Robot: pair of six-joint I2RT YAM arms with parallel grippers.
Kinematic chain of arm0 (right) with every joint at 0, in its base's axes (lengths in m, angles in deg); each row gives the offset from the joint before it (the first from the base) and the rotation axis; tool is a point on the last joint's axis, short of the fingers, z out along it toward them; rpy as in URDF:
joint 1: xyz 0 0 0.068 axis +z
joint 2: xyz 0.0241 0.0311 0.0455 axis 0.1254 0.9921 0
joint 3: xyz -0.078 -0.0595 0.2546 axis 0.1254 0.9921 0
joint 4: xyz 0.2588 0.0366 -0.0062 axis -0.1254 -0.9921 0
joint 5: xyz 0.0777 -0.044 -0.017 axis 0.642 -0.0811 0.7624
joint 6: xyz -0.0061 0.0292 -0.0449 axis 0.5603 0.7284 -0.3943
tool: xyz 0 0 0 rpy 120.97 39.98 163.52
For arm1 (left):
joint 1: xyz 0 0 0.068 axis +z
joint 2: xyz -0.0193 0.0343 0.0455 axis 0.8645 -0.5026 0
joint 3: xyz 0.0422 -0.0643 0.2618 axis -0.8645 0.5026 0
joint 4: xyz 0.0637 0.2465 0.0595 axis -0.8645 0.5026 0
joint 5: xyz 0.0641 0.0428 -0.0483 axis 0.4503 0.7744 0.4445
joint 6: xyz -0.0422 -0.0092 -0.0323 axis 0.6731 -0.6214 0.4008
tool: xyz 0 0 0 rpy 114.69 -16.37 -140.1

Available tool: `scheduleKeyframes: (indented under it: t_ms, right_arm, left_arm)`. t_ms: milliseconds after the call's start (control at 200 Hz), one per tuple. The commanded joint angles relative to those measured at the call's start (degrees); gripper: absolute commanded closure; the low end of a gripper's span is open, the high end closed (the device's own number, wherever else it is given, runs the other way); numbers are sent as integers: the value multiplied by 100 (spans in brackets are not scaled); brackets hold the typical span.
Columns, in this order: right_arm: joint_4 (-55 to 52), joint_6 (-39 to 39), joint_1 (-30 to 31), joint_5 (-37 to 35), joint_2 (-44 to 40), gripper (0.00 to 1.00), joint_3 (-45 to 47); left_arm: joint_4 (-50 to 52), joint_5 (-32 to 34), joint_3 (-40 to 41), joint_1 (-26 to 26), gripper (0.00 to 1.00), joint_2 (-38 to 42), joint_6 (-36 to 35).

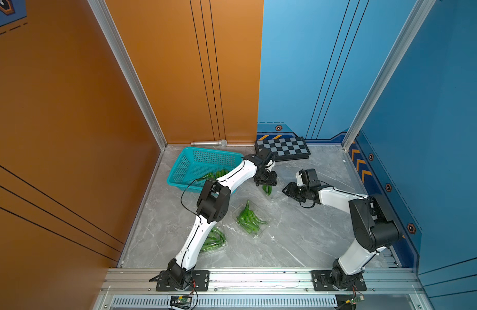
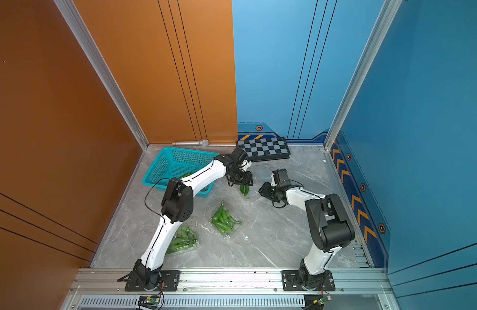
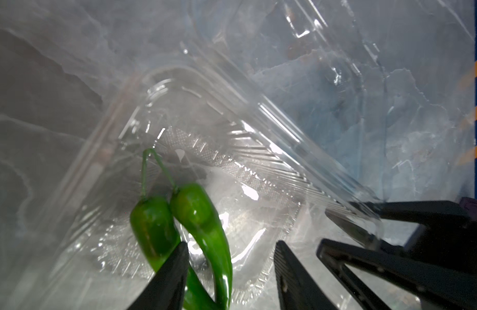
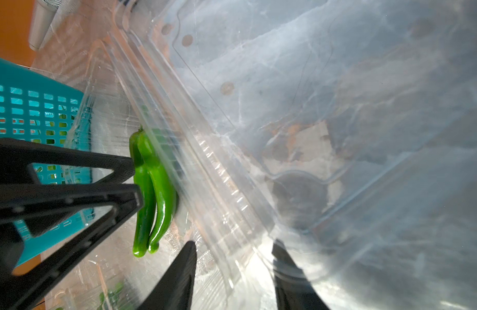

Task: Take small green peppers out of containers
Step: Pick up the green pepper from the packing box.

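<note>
**Two peppers wait in the open box**

The grey worktop (image 1: 299, 241) fills the lower middle of both top views. The teal basket (image 1: 182, 167) sits at its upper left, with a few peppers (image 1: 221, 174) inside. Lower down, a full box (image 1: 256, 234) lies in the middle. A second box (image 1: 221, 243) lies half under the left arm (image 1: 202, 233).

The open box (image 3: 232, 161) is just right of the basket. The left jaws are over it and stand apart, not squeezing. The two peppers (image 3: 197, 212) are low in this box, between the jaws and close to one finger.

The right jaws sit on either side of the box's rim. I cannot tell if they pinch it.

The two peppers lie side by side and touch. In the left wrist view their long way runs up and down the picture. The thin stems are at the top and the pointed ends are at the bottom edge.

I think the best grab is across the fat middle of both peppers. The jaws should shut softly so nothing gets squashed. Then they should lift straight up over the rim, with the box held down so it stays put.
</note>
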Motion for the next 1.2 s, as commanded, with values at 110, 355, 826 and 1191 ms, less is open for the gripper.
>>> scheduleKeyframes:
  t_ms: [110, 355, 826, 1191]
  right_arm:
    - [-86, -108, -56, 19, -102, 52, 88]
    - [-68, -111, -65, 62, -77, 53, 86]
    - [-50, -120, -102, 79, -101, 55, 115]
    - [-94, -137, -105, 80, -141, 56, 106]
  left_arm:
    - [173, 151, -157, -45, 46, -141, 86]
    - [358, 186, -321, -81, 45, -358, 114]
    - [618, 354, -627, -104, 63, -606, 66]
    - [618, 328, -531, -75, 90, -543, -45]
